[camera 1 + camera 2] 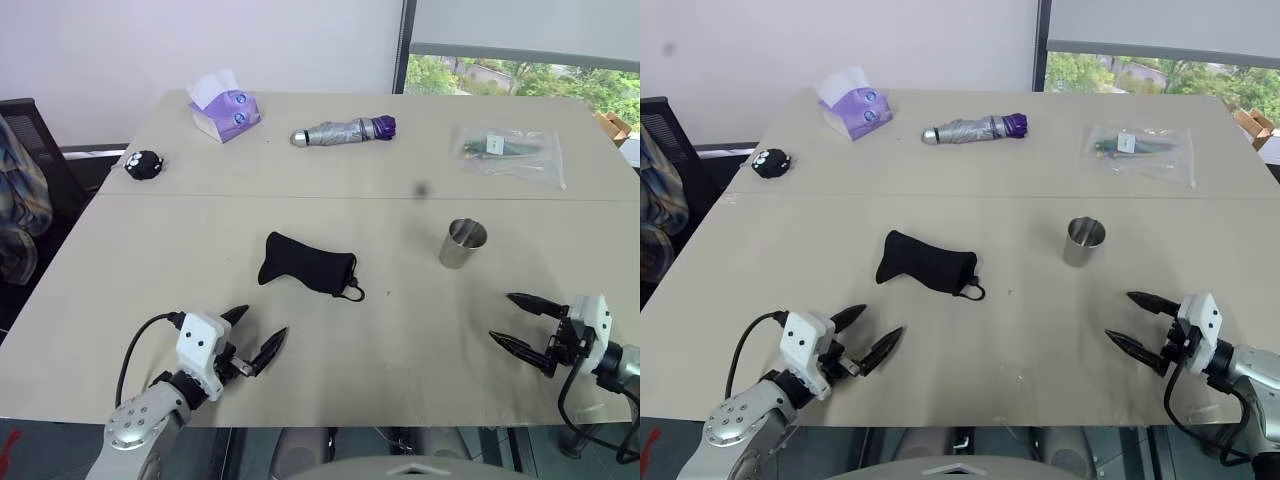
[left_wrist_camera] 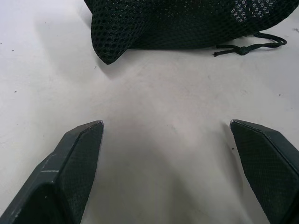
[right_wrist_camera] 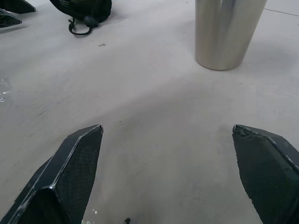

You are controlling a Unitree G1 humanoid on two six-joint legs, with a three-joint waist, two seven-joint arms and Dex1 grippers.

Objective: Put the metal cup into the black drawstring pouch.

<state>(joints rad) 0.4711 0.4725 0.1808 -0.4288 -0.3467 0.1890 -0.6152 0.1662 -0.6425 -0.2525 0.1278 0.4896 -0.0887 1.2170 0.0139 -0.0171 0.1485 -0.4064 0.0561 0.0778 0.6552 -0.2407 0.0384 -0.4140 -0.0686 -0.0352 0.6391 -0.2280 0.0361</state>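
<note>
- Metal cup (image 1: pixel 463 244) stands upright, mouth up, right of centre in the head view on the pale bench (image 1: pixel 150 290), with bare surface all around it, so it looks easy to take from the side.
- Black drawstring pouch (image 1: pixel 305 264) lies flat near the middle of the frame, well apart from the cup; its cord and toggle (image 1: pixel 351 292) trail from the lower right end, so the mouth probably faces that way, toward the cup's side.
- Left end effector (image 1: pixel 258 340) sits low at the lower left, just below the pouch, jaws spread wide and holding nothing; it seems placed to deal with the pouch.
- Right end effector (image 1: pixel 520 322) is at the lower right, below and to the right of the cup, also fully spread and empty; its wrist view looks toward the cup, which suggests it is meant to fetch it.
- Nothing of the task appears done yet: cup and pouch are both untouched.
- Along the upper part of the frame lie a tissue pack (image 1: pixel 224 107), a folded umbrella (image 1: pixel 343 131), a clear plastic bag (image 1: pixel 507 152) and a small black spotted object (image 1: pixel 144 165), all well away from the work.
</note>
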